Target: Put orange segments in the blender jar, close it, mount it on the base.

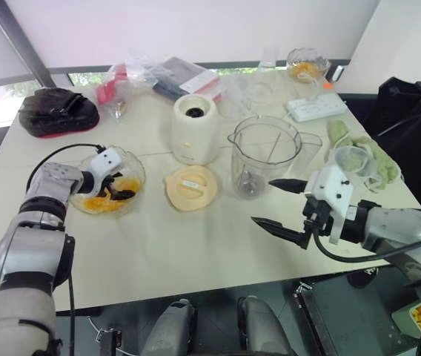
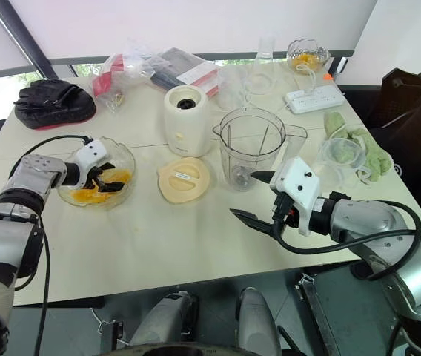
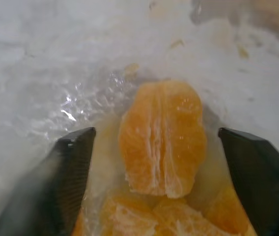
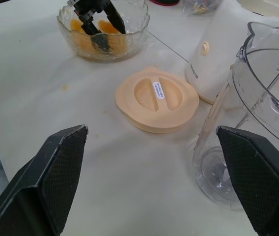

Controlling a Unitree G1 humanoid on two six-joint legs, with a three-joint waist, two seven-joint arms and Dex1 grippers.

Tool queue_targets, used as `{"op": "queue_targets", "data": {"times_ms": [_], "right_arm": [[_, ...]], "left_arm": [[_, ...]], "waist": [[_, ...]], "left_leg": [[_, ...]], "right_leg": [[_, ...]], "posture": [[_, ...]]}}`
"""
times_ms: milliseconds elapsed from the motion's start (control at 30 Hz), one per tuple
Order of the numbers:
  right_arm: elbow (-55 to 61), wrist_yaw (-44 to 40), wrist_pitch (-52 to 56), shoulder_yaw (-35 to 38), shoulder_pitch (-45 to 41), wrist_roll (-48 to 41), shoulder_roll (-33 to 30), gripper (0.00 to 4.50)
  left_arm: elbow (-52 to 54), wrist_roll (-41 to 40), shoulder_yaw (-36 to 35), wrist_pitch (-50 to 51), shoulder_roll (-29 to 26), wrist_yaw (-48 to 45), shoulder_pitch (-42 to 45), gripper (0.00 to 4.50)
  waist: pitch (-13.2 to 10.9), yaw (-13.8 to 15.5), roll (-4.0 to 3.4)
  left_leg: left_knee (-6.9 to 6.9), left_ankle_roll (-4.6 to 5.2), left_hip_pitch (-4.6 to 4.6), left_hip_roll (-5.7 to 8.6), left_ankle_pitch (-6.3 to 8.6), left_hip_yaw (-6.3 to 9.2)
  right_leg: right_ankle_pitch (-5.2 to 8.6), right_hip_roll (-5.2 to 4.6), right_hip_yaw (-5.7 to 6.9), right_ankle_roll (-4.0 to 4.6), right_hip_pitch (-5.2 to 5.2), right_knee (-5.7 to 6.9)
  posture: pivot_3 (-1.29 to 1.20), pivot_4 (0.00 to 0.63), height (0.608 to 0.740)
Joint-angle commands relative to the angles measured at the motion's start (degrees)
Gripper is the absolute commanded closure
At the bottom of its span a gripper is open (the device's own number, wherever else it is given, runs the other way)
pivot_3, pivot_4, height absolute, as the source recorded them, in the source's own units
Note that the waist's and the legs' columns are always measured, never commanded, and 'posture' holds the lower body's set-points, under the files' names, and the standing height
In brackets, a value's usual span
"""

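While left gripper (image 1: 114, 187) dipped into glass bowl (image 1: 132, 165) at table's 9 o'clock side, orange segments (image 3: 162, 137) lay directly between its fingers (image 3: 73, 162). Fingers stood parted either side of top wedge, not yet pinching. Wedge's long axis ran along gripper's reach, crosswise to closing line, narrow end toward pile nearer wrist. Blender jar (image 1: 266, 156) stood upright, open, at 3 o'clock from bowl, lid (image 1: 191, 186) between. Right gripper (image 1: 284, 204) hung wide open, empty, near jar. Left arm clearly nearer fruit.
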State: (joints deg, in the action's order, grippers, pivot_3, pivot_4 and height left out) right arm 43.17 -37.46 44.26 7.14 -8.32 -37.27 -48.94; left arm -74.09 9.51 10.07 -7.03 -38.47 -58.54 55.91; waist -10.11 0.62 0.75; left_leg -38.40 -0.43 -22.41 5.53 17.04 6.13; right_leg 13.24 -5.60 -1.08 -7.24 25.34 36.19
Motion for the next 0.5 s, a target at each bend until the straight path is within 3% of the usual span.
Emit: {"op": "queue_targets", "data": {"times_ms": [33,167,500], "right_arm": [[1.51,0.16,-0.45,0.42,-0.87,-0.19,-0.03,0.0],[1.35,0.06,-0.45,0.2,-1.09,-0.11,-0.08,0.0],[0.74,-0.41,-0.59,-0.66,-2.02,-0.01,-0.04,0.0]], "left_arm": [[0.26,0.67,-0.62,-0.45,-0.46,0.45,-0.6,2.12],[0.38,0.8,-1.05,-0.28,-0.43,1.0,-0.8,4.12],[0.74,-0.4,-2.55,-0.16,-0.37,1.13,-2.02,4.12]], "waist": [[0.0,0.0,0.0],[0.03,0.0,0.0],[0.06,0.0,0.0]], "left_leg": [[0.0,0.0,0.0,0.0,0.0,0.0],[-0.04,0.0,0.0,0.0,0.0,0.0],[-0.55,0.29,0.0,0.0,0.18,0.0]], "right_leg": [[0.0,0.0,0.0,0.0,0.0,0.0],[0.0,0.0,0.0,0.0,-0.01,0.02],[-0.02,0.02,0.0,-0.03,-0.22,0.1]], "posture": [[0.0,0.15,0.74],[0.0,0.15,0.74],[0.0,0.15,0.74]]}}
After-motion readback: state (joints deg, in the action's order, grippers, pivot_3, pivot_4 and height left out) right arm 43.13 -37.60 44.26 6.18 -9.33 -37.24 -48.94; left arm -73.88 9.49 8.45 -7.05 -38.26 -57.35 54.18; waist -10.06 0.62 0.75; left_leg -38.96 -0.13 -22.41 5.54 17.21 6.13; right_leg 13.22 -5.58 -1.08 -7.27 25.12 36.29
